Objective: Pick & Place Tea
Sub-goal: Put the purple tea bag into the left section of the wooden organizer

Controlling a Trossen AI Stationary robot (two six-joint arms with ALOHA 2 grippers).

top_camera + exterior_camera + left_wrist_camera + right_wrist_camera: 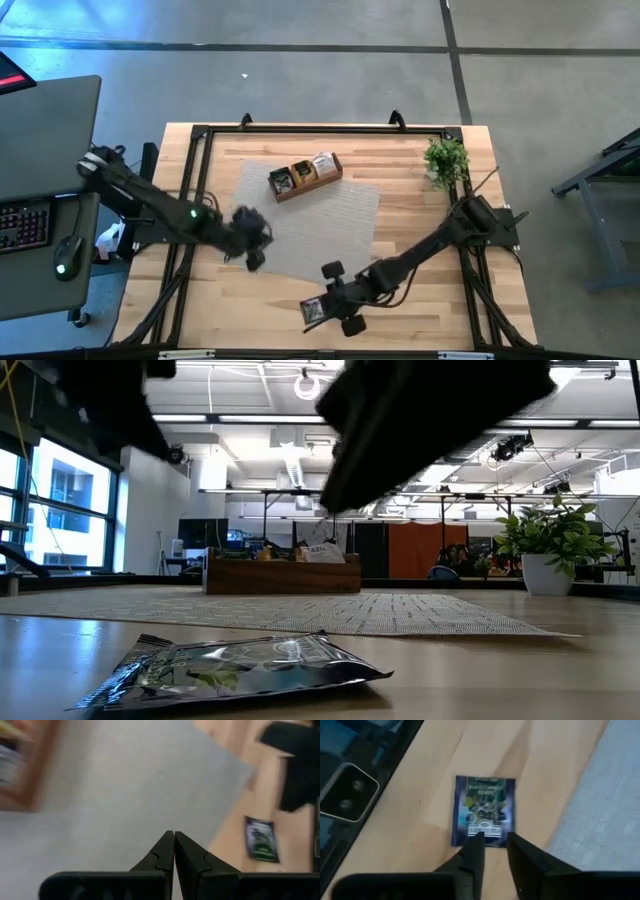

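One dark blue-purple tea sachet (313, 310) lies flat on the bare wood near the table's near edge, also seen in the low view (240, 670) and the right wrist view (484, 810). My right gripper (328, 303) (493, 842) hovers just above the sachet's edge with its fingers open a little. The low view shows it clear of the sachet. My left gripper (252, 258) (174, 836) is shut and empty over the grey mat (320, 225). The brown wooden tray (307, 178) stands on the mat's far part with several sachets in it.
A small potted plant (446, 160) stands at the table's far right. A black frame rail (300, 130) runs around the table top. A desk with a keyboard and mouse (40, 230) stands left of the table. Bare wood lies between the mat and the near edge.
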